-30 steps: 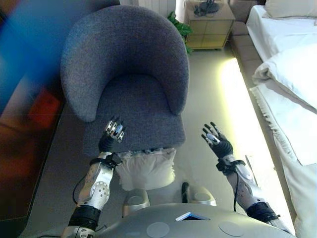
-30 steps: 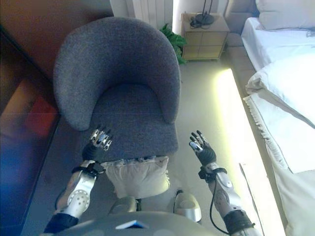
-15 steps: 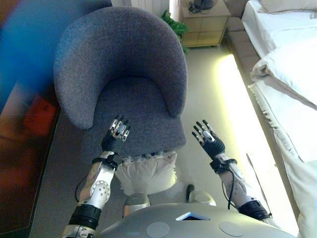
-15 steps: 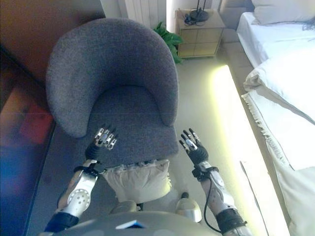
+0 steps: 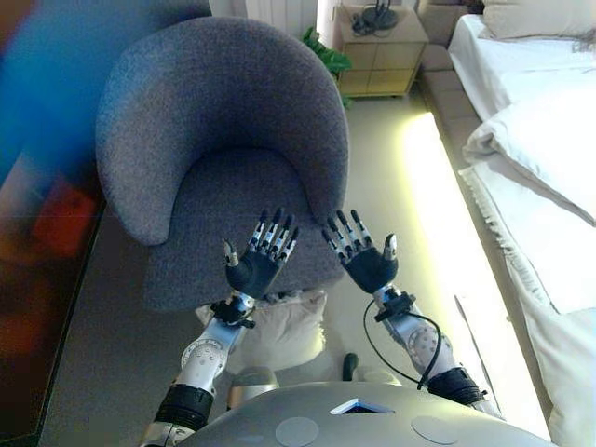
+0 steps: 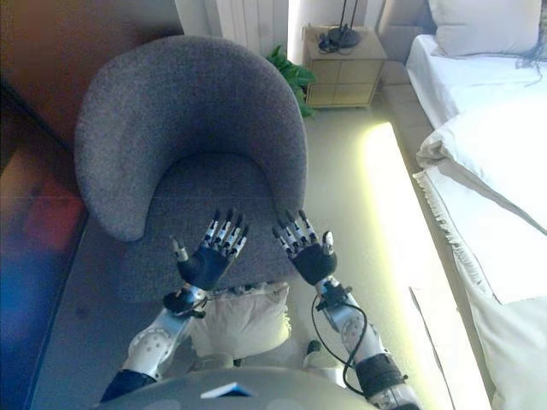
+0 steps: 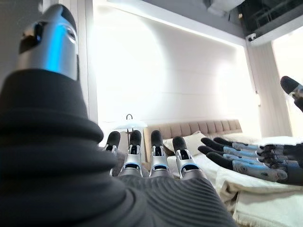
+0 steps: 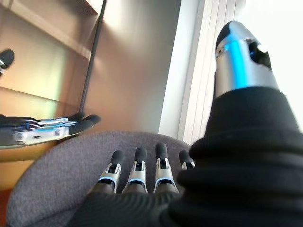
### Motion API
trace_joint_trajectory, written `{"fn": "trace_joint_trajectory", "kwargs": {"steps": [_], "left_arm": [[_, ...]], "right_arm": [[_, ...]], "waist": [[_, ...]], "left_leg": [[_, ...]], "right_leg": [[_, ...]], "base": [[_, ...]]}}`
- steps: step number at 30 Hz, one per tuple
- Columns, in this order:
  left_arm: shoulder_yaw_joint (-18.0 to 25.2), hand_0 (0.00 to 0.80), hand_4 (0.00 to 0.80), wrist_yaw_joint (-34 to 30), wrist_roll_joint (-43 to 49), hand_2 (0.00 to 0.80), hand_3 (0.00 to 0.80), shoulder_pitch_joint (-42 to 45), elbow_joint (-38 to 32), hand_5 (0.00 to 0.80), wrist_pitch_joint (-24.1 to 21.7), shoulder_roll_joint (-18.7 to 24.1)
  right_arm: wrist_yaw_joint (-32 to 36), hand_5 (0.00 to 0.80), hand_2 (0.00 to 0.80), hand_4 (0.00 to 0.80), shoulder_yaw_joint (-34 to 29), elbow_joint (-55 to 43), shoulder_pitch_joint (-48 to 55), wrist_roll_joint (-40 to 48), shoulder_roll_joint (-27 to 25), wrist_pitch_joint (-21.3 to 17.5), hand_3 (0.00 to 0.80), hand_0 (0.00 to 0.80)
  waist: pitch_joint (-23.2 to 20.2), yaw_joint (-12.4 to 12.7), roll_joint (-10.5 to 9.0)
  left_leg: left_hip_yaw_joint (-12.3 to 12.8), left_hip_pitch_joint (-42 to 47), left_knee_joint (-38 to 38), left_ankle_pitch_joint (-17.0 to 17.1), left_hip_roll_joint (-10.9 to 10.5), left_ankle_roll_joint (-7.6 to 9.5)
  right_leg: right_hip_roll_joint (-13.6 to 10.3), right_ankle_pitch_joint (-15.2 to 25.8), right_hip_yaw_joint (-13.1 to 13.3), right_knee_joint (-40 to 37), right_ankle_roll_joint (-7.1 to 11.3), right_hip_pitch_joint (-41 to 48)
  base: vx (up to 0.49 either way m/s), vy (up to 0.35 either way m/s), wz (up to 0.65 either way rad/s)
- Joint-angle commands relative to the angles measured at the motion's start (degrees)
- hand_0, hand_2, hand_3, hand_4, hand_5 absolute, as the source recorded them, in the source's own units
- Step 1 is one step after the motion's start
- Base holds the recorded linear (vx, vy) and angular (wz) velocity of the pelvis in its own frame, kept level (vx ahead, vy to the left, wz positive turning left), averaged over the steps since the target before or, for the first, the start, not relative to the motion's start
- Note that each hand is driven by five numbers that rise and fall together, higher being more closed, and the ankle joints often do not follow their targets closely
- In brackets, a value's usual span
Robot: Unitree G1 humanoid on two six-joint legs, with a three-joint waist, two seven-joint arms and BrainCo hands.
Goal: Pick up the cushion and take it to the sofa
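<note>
Both hands are raised side by side above the front edge of the grey upholstered tub armchair [image 5: 223,140], palms up, fingers straight and spread, holding nothing: the left hand [image 5: 253,268] and the right hand [image 5: 366,266]. The cream fringed cushion [image 5: 277,324] lies on the floor just before the armchair, below the hands, untouched.

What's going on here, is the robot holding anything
No. Both the left hand and the right hand are raised open and empty, side by side above the front of the grey armchair. The white cushion lies on the floor below them, at the chair's front edge, in neither hand.
</note>
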Motion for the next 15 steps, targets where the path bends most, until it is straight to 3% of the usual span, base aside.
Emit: {"fn": "trace_joint_trajectory", "kwargs": {"steps": [1,12,15], "left_arm": [[2.05,0.000,0.000,-1.93,-1.73,0.000,0.000,-1.63,0.61,0.000,0.78,-1.82],[1.53,0.000,0.000,-0.49,1.30,0.000,0.000,-1.13,-0.35,0.000,-0.42,-0.54],[1.40,0.000,0.000,2.98,7.38,0.000,0.000,-1.35,0.01,0.000,-4.44,0.30]], "right_arm": [[3.53,0.000,0.000,0.000,-0.98,-2.36,-1.02,1.21,1.32,-0.08,0.000,0.000],[2.99,0.000,0.000,0.000,-0.25,-2.49,-0.07,0.78,0.39,0.30,0.000,0.000],[1.61,0.000,0.000,0.000,0.14,-2.32,-0.51,-2.13,-0.03,-1.93,0.000,0.000]], "waist": [[-1.21,0.03,0.17],[-1.24,0.05,0.36],[-0.81,0.16,0.41]], "left_leg": [[-1.39,-3.23,1.49,0.46,0.84,0.60],[-1.74,-3.03,0.41,0.86,0.48,0.67],[-1.82,-3.24,0.57,0.96,0.53,0.60]], "right_leg": [[-1.75,2.08,-0.31,1.84,1.84,-2.82],[-1.41,2.32,-0.71,1.09,1.85,-2.59],[-1.52,2.35,-0.86,1.33,1.87,-2.83]], "base": [[0.000,0.000,0.00],[0.000,0.000,0.00],[0.000,0.000,0.00]]}}
